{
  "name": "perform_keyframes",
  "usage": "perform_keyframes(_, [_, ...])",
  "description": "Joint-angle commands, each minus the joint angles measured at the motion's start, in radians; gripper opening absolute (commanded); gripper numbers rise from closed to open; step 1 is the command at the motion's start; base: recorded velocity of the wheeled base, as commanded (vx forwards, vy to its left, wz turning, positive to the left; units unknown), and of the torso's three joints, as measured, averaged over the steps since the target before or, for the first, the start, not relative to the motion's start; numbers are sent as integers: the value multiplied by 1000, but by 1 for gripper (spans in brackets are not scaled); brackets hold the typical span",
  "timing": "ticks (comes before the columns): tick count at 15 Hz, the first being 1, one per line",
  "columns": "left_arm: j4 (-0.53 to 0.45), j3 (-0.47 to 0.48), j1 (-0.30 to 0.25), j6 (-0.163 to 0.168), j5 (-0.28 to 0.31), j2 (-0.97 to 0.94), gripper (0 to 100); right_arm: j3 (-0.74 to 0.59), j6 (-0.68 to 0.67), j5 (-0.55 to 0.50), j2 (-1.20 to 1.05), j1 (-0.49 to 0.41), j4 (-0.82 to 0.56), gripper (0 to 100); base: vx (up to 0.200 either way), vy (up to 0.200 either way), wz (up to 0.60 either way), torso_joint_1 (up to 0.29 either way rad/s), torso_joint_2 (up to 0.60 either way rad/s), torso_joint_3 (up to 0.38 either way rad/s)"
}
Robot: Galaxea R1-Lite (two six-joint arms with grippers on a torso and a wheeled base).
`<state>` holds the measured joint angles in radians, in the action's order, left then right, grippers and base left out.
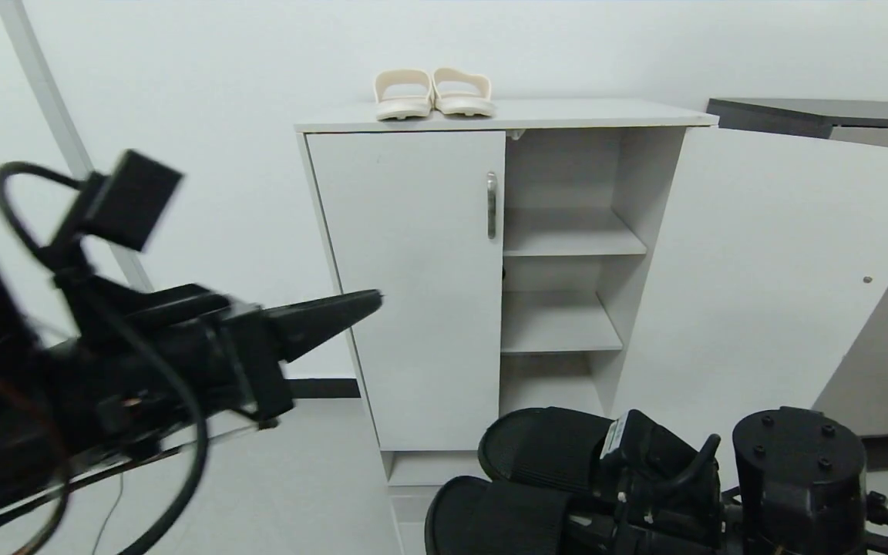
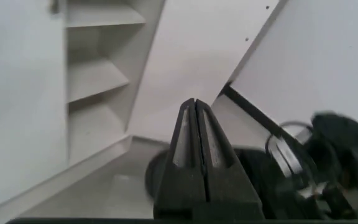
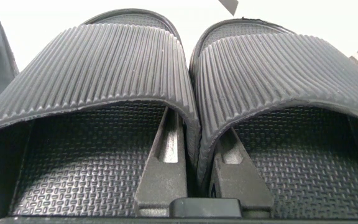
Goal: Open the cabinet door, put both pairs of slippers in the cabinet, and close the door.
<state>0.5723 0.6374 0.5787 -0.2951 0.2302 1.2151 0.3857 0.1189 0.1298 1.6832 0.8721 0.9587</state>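
Two black slippers (image 3: pixel 185 93) are clamped side by side in my right pincer (image 3: pixel 194 146). One finger (image 3: pixel 165 168) lies inside each slipper, and their inner walls are pinched together between the two. The pair juts from that pincer low in front of me, toes toward the cabinet (image 1: pixel 413 293). It is near the open side but not yet inside.

My left pincer (image 2: pixel 195 107) is closed tight with nothing in it. It is raised at my left and its tip points toward the cabinet without touching it.

On the cabinet, the left door (image 1: pixel 413 308) is shut, with a metal handle (image 1: pixel 492 204) at its inner edge. The right door (image 1: pixel 760 270) is swung wide open and shows bare shelves (image 1: pixel 567 235) one above another.

A pair of cream slippers (image 1: pixel 434 94) rests on the cabinet top, side by side and toes forward, well apart from both pincers. A white wall (image 1: pixel 220 77) stands behind.
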Motion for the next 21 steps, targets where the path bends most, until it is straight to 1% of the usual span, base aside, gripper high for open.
perform_keyframes(1, [-243,-154,-68,34,-61,-434,0,4,-1,1,7,-10,0,0,0,0,0,0,0,0])
perform_keyframes(2, [-355,-165,-68,50,-107,-540,0,5,1,1,7,-12,0,0,0,0,0,0,0,0])
perform_keyframes(3, [-457,-168,-68,51,-158,-637,0,5,1,-1,7,-12,0,0,0,0,0,0,0,0])
perform_keyframes(4, [-522,-173,-80,51,-187,-698,0,7,1,-1,7,-13,0,0,0,0,0,0,0,0])
perform_keyframes(5, [-631,-186,-151,51,-198,-798,0,12,1,-1,7,-18,0,0,0,0,0,0,0,0])
perform_keyframes(6, [-683,-191,-192,51,-204,-864,0,13,1,-1,7,-21,0,0,0,0,0,0,0,0])
perform_keyframes(7, [-709,-191,-224,53,-206,-901,0,13,1,-1,7,-24,0,0,0,0,0,0,0,0])
perform_keyframes(8, [-750,-191,-298,74,-218,-948,0,18,1,-1,7,-25,0,0,0,0,0,0,0,0])
perform_keyframes(9, [-775,-194,-359,108,-236,-979,0,19,-1,-1,7,-32,0,0,0,0,0,0,0,0])
perform_keyframes(10, [-782,-209,-416,126,-261,-1008,0,21,1,-1,7,-32,0,0,0,0,0,0,0,0])
perform_keyframes(12, [-779,-268,-527,185,-319,-1053,0,21,1,-2,7,-39,0,0,0,0,0,0,0,0])
perform_keyframes(13, [-775,-312,-566,209,-335,-1079,0,21,-1,-2,7,-41,0,0,0,0,0,0,0,0])
perform_keyframes(15, [-755,-407,-614,258,-336,-1143,0,19,1,-2,7,-41,0,0,0,0,0,0,0,0])
perform_keyframes(16, [-735,-435,-622,264,-338,-1149,0,21,1,-4,9,-41,0,0,0,0,0,0,0,0])
perform_keyframes(17, [-605,-516,-620,266,-356,-1151,0,19,1,-4,12,-41,0,0,0,0,0,0,0,0])
perform_keyframes(18, [-514,-576,-620,292,-354,-1151,0,21,1,-6,13,-41,0,0,0,0,0,0,0,0])
perform_keyframes(19, [-457,-637,-619,333,-353,-1154,0,19,1,-6,12,-41,0,0,0,0,0,0,0,0])
perform_keyframes(20, [-511,-637,-593,343,-339,-1181,0,19,4,-6,12,-41,0,0,0,0,0,0,0,0])
perform_keyframes(21, [-601,-631,-576,349,-292,-1215,0,21,4,-7,13,-41,0,0,0,0,0,0,0,0])
